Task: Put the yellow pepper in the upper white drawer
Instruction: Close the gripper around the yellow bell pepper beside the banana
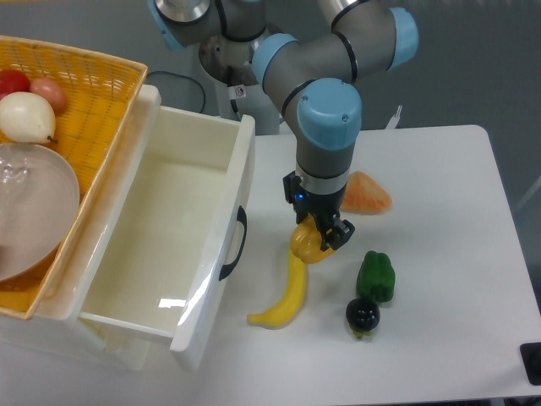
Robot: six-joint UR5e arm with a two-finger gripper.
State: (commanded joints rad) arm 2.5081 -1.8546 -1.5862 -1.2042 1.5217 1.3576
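Yellow pepper (305, 243) gripped; claw (324, 236) pointing down.

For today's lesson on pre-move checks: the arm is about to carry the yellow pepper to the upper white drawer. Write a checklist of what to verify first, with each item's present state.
1. End effector on the yellow pepper, not the banana: ok; its fingers sit around the pepper.
2. Grip firm enough to lift: cannot tell.
3. Pepper free of the banana: ok; it is held above the banana.
4. Upper white drawer pulled open: ok.
5. Space inside the drawer: ok; nothing is seen in it.
6. Green pepper and dark round fruit away from the route to the drawer: ok; they lie on the far side.
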